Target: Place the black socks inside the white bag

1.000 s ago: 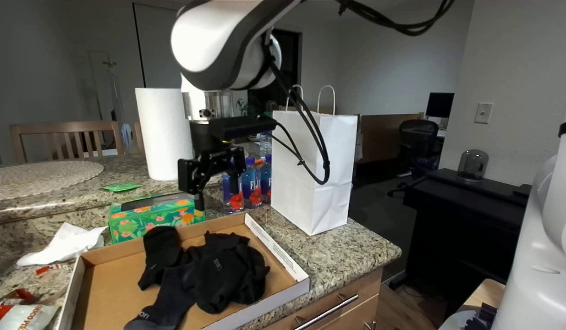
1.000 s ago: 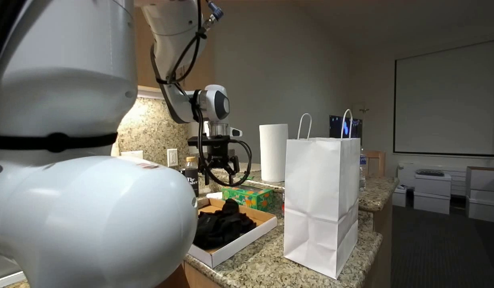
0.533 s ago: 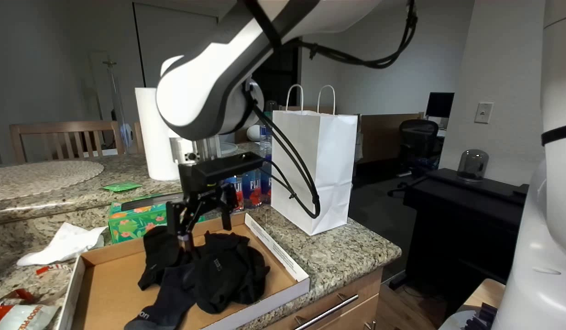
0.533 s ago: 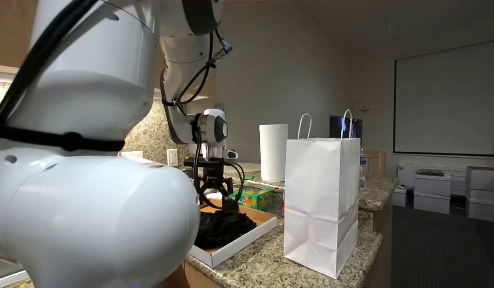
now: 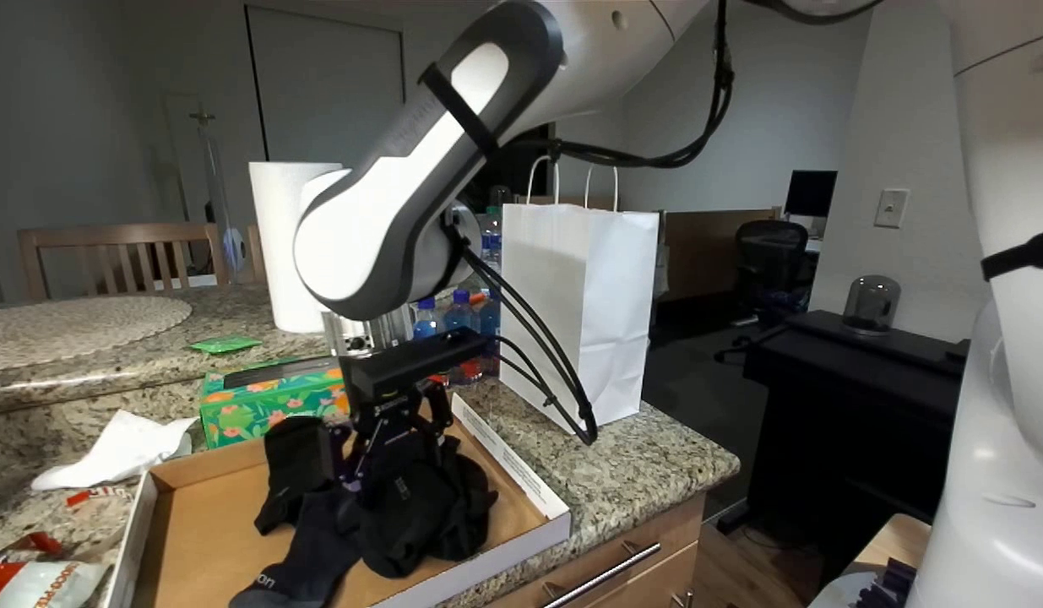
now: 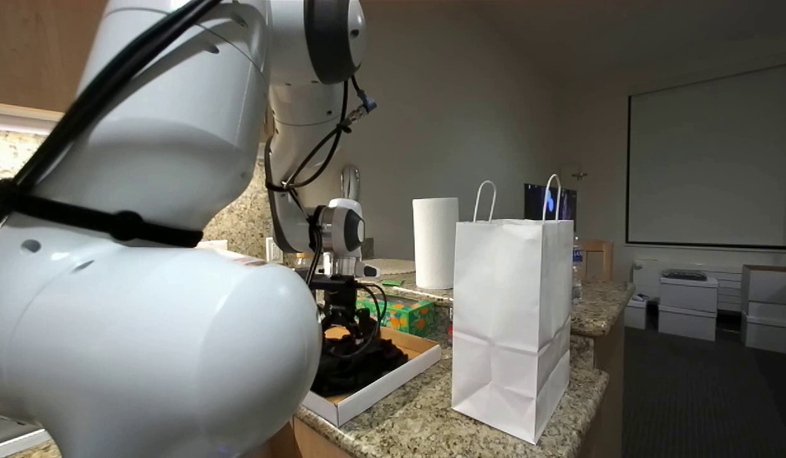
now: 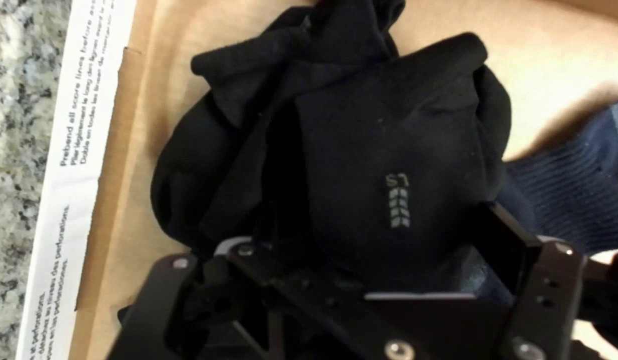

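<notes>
Several black socks (image 5: 411, 523) lie in a crumpled heap inside a shallow cardboard tray (image 5: 200, 532). My gripper (image 5: 399, 466) is down at this heap, open, with its jaws spread wide. In the wrist view one sock (image 7: 359, 140) with small pale marks runs between the fingers. The right finger (image 7: 509, 245) stands beside it, close to a dark navy ribbed sock (image 7: 574, 195). The left fingertip merges with the dark cloth, so contact there is hard to judge. In both exterior views the white bag (image 5: 572, 321) stands upright on the counter beside the tray, handles up; its inside is hidden.
A green floral tissue box (image 5: 259, 409) sits behind the tray. Several blue-capped bottles (image 5: 462, 317) stand between it and the bag. A paper towel roll (image 6: 436, 242) is on the raised ledge. Crumpled tissue (image 5: 116, 452) and a snack bag (image 5: 44, 583) lie left of the tray.
My gripper has come down from above the tray into the sock heap, shifting a little right in an exterior view over the last half second. It stays open; socks and bag look unmoved.
</notes>
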`<state>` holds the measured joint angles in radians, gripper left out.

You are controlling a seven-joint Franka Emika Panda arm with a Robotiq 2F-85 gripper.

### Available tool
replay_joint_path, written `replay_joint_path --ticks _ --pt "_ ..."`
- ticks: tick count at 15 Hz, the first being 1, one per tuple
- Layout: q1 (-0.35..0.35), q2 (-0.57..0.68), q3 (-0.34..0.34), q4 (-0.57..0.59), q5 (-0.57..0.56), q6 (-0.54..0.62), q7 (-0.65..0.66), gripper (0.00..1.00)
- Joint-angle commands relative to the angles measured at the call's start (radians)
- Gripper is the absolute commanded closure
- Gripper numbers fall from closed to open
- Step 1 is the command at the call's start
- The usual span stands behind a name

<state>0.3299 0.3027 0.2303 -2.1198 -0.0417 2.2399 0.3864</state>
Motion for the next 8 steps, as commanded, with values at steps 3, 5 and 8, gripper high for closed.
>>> replay_joint_path --ticks 3,5,8 --pt "0.019 0.021 -0.027 0.001 -0.009 0.013 0.054 0.42" --pt "0.024 0.012 -0.025 -0.001 -0.010 0.005 0.057 0.56" --pt "0.035 -0.004 -0.025 -0.005 -0.011 -0.014 0.077 0.76"
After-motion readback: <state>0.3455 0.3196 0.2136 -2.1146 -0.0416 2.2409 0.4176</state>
